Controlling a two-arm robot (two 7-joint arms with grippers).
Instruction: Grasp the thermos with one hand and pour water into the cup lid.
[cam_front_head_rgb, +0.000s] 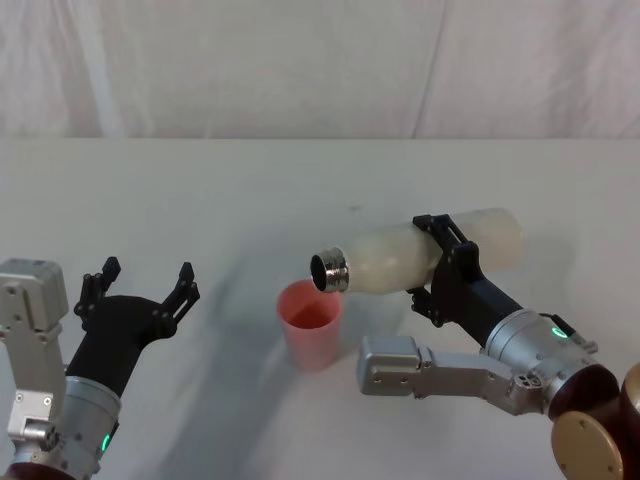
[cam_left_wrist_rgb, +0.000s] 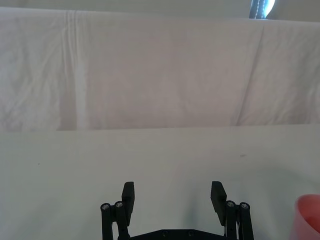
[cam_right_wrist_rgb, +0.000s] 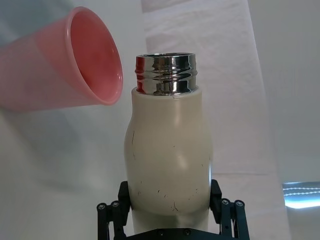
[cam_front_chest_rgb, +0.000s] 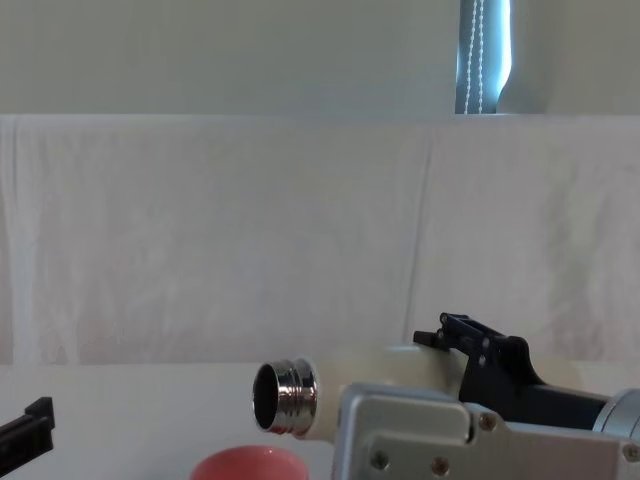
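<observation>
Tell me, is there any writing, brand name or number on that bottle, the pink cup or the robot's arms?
None can be read.
The thermos, held tipped on its side by the right gripper, is plain cream with small dark scuffs, no lettering.
The cup lid is plain pink.
The open left gripper and both arms carry no legible label; each has a small green light.

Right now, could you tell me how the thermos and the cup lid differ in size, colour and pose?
The thermos is cream-white with a silver neck; the cup lid is salmon pink. The thermos is far longer than the cup lid. The thermos lies tipped near level, clamped in the right gripper, its mouth over the rim; the cup lid stands upright on the table. Both are open-mouthed. The left gripper waits open nearby.
</observation>
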